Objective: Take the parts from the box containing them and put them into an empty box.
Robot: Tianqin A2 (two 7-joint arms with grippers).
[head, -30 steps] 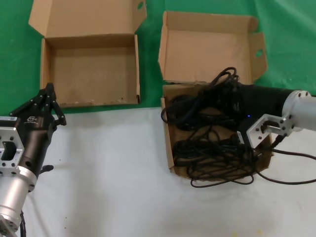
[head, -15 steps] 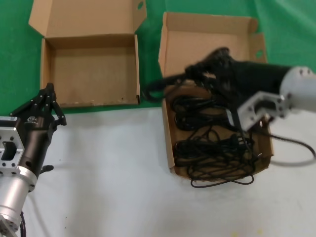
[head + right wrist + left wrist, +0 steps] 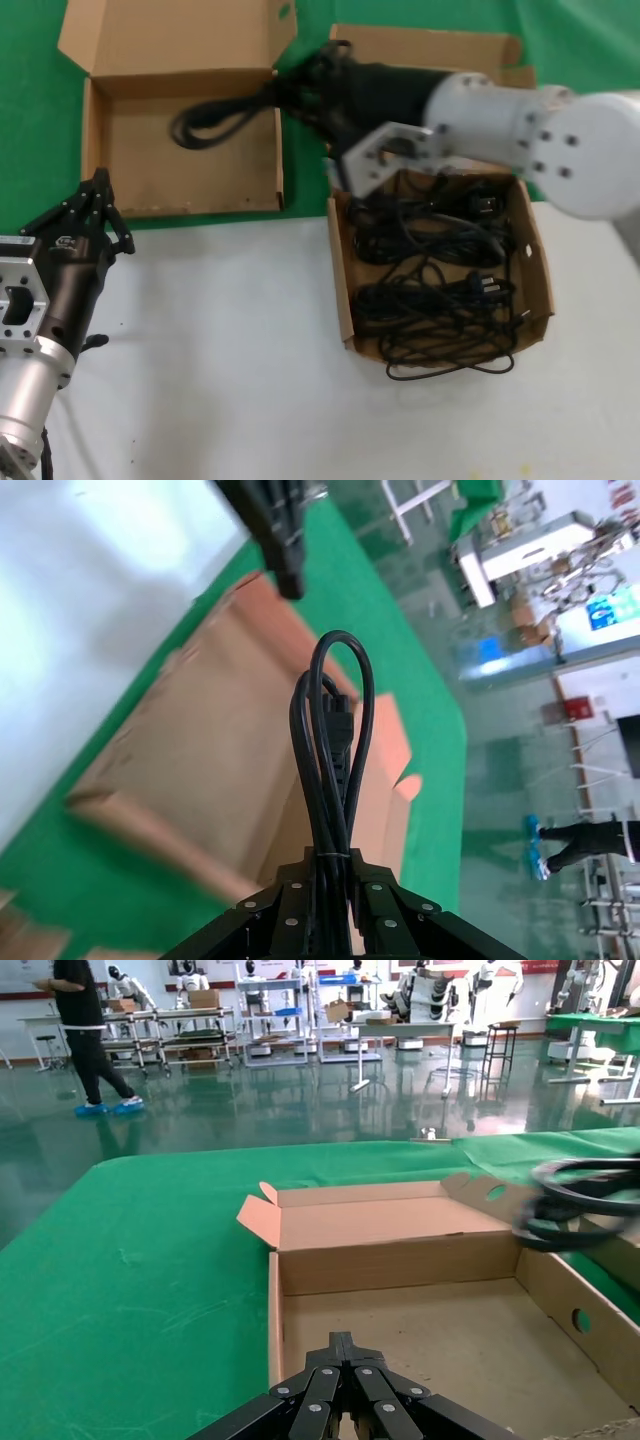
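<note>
Your right gripper (image 3: 290, 95) is clenching a looped power cord (image 3: 215, 120) over the empty box (image 3: 110, 150); its long axis seems to be pointing leftward, away from the parts box (image 3: 343, 290). Your left gripper (image 3: 97, 195) is waiting closed nearby.

The head camera looks steeply down on the bench. The left wrist camera peers low and level past the left gripper (image 3: 343, 1397); the right wrist camera looks closely along the right gripper (image 3: 330, 900). All three share the wide, shallow brown cardboard box (image 3: 118, 190) (image 3: 400, 1260) (image 3: 200, 780).
</note>
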